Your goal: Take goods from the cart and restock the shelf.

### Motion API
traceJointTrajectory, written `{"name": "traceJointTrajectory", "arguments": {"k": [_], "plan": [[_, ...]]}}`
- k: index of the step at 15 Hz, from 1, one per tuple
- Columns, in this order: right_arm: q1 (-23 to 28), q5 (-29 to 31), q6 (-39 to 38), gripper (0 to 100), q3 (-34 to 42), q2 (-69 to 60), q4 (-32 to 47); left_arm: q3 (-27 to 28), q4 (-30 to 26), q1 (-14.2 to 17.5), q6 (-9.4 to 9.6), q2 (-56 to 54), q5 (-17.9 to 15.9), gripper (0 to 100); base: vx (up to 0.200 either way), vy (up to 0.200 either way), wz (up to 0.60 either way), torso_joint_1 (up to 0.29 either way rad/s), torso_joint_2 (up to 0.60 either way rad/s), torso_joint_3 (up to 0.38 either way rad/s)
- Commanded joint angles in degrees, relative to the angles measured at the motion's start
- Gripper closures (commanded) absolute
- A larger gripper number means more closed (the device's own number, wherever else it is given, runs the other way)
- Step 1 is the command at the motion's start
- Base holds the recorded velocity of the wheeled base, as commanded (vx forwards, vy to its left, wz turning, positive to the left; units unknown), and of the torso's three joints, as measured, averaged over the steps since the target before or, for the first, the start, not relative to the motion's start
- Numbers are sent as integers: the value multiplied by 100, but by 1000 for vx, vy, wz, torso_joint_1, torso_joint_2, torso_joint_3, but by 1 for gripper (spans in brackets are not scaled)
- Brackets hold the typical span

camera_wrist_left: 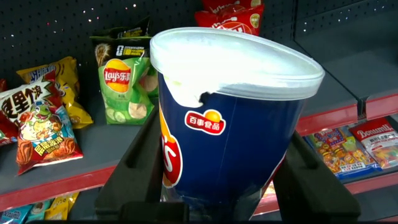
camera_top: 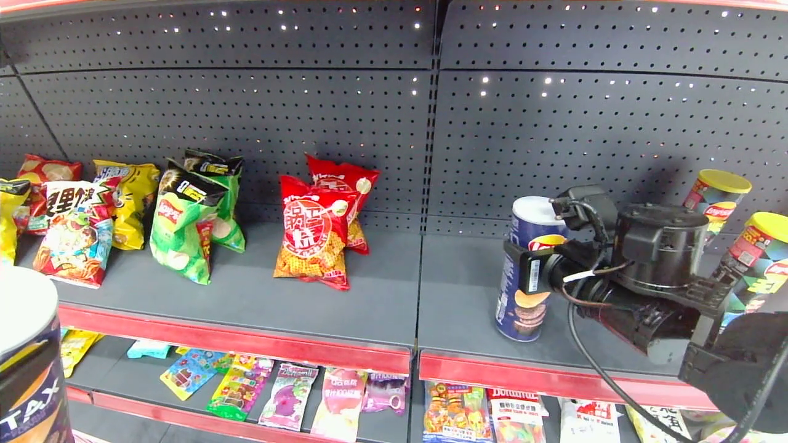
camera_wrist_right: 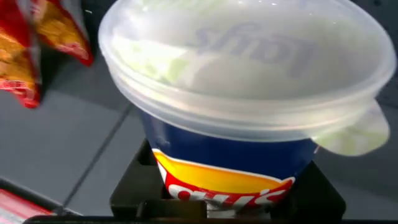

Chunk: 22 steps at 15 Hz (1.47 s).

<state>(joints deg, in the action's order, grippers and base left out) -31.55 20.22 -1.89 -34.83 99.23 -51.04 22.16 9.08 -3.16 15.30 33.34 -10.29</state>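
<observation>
My right gripper is clamped on a blue chip can, jaws squeezed against its sides about halfway up, and the can stands upright in the right bay of the shelf, close to the near red edge, with its base down at the board; whether it bears on the board I cannot tell. From my right wrist the white lid looms large, tab sticking out to one side. Over on the left, my left gripper is clenched round a second blue can, held up in front of the shelf at the near left, off the board, its lid tilted a little. To the far right of the first can stand two yellow-lidded cans, one behind the other, against the pegboard wall. In the left bay a pair of red snack bags leans up in the middle, a pair of green chip bags sits left of them, and yellow and red bags crowd the far left end. Below, the lower shelf carries a row of flat candy packets.
</observation>
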Motion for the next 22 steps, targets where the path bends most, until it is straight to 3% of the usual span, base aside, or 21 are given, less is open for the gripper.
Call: {"name": "traceJointTrajectory", "arguments": {"k": [1,22], "plan": [[-9,78,-4,100,64,8,-2,-10,6,-1,-1,6,1,100,0,0,0,0,0,0],[-202,518,-22,100,-15,492,-415,-54,6,-1,-1,-12,9,100,0,0,0,0,0,0]]}}
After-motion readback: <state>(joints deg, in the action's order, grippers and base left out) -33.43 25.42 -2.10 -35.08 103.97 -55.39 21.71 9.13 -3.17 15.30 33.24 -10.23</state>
